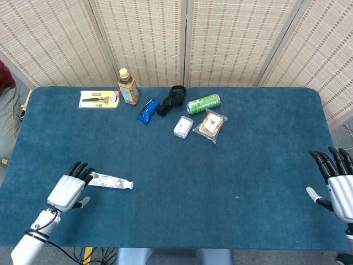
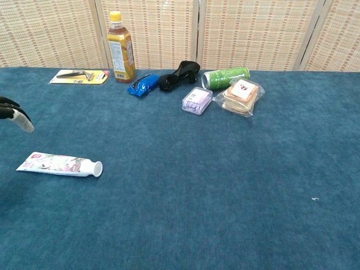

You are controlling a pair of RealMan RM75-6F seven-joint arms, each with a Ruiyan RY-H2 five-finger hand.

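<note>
The left hand (image 1: pixel 69 190) has a ribbed, silvery-white back and black fingers (image 1: pixel 83 168) with pale tips. A white forearm follows behind it, ringed by a black band, with a thin dark cable running alongside. The right hand (image 1: pixel 337 185) has the same white shell and black fingers.

Matt blue cloth covers table (image 1: pixel 265 143).
</note>
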